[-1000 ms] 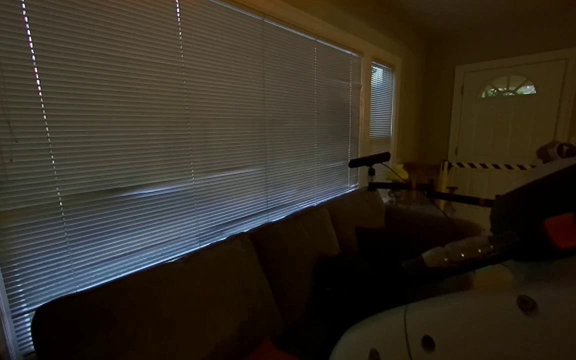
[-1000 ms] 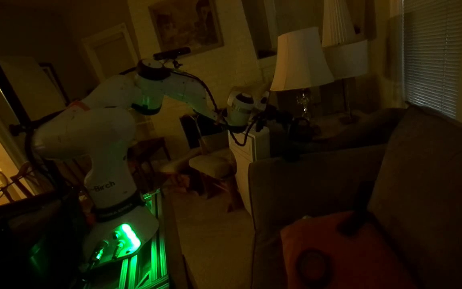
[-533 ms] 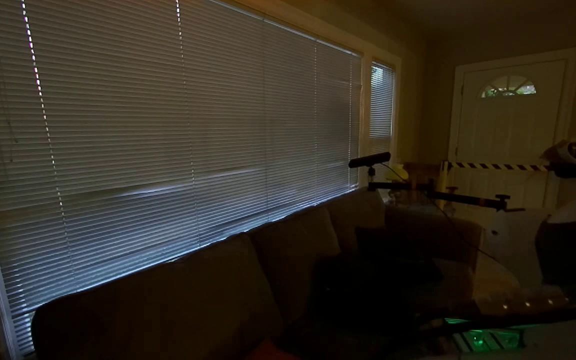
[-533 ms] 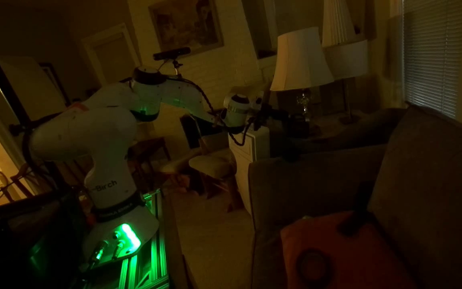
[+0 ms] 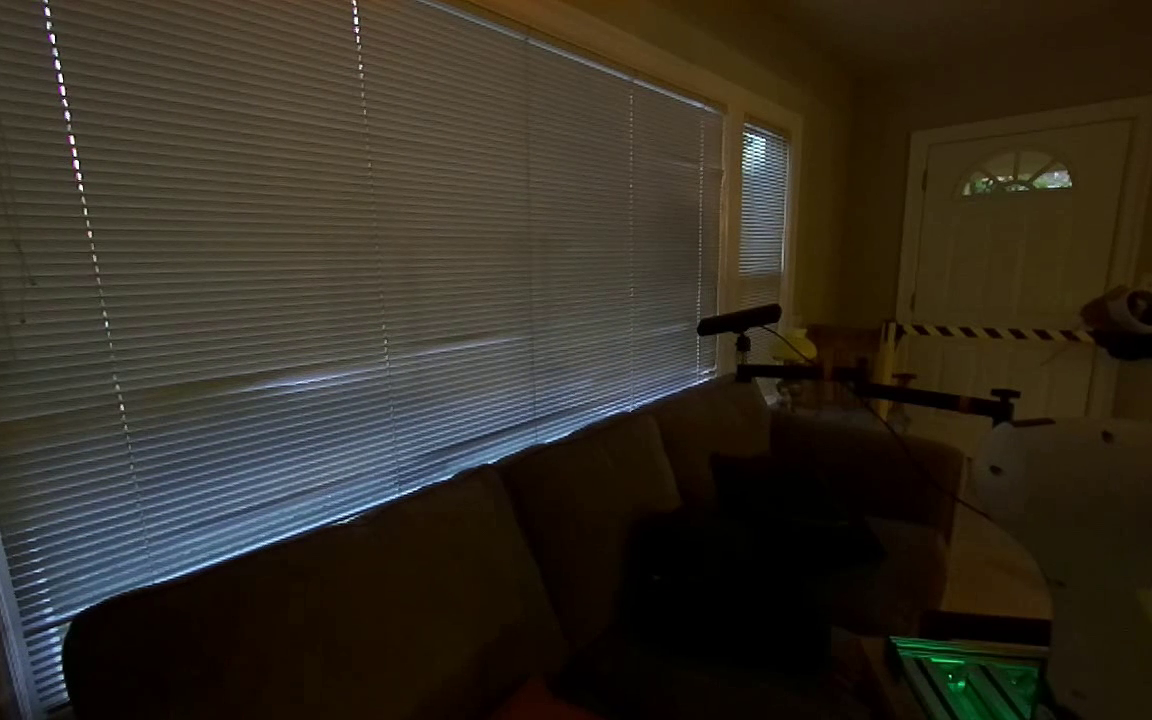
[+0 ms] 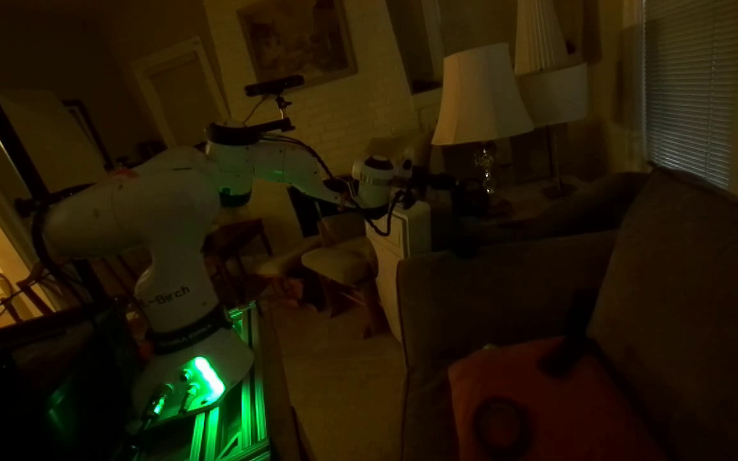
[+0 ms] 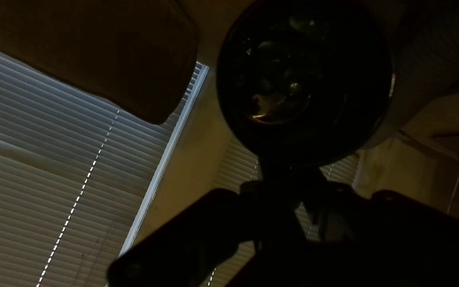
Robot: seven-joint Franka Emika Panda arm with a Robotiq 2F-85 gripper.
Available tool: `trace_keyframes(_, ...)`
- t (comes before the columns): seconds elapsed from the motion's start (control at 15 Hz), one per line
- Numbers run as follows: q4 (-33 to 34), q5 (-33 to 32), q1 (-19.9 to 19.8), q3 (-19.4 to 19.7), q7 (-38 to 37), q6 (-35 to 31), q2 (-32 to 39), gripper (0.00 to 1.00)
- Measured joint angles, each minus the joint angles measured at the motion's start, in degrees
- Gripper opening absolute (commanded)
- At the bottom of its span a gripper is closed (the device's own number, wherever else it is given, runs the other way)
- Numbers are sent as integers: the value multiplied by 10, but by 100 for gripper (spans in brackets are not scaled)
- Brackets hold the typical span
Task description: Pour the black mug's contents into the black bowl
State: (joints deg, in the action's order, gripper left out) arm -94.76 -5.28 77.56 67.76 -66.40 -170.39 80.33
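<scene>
The black mug (image 7: pixel 305 83) fills the upper middle of the wrist view, its round opening facing the camera. Small glints show inside; I cannot tell what the contents are. My gripper (image 7: pixel 287 187) is shut on the mug's near side, below the rim, probably at the handle. In an exterior view the gripper (image 6: pixel 442 182) holds the dark mug (image 6: pixel 471 195) in the air beyond the sofa arm. A dark round thing that looks like the black bowl (image 6: pixel 502 426) lies on an orange cushion (image 6: pixel 548 390), well below and nearer that camera. Mug, bowl and gripper are out of the remaining exterior view.
A brown sofa (image 6: pixel 503 294) has its arm between gripper and cushion. The sofa (image 5: pixel 336 600) also runs below the blinds (image 5: pixel 336 300). Lamps (image 6: pixel 484 96) stand behind the gripper. A camera on a boom (image 5: pixel 739 320) stands by the sofa. A dark object (image 6: pixel 564 355) lies at the cushion's far edge.
The gripper and mug have drifted slightly left and up in an exterior view, while the elbow has lowered. The arm link that covered the lower right of an exterior view has swung away.
</scene>
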Motion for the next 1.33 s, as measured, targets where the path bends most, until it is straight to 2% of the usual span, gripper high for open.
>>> trace_keyframes(0.53,-28,52,29,31,-1,-14,48,5)
trace_keyframes(0.6,-34,64,33,30,-3,-13,48,20)
trace_keyframes(0.87,-35,65,33,23,-3,-13,48,20)
trace_keyframes(0.93,-35,65,33,23,-3,-13,48,5)
trace_keyframes(1.33,-36,50,32,12,-3,-12,48,5)
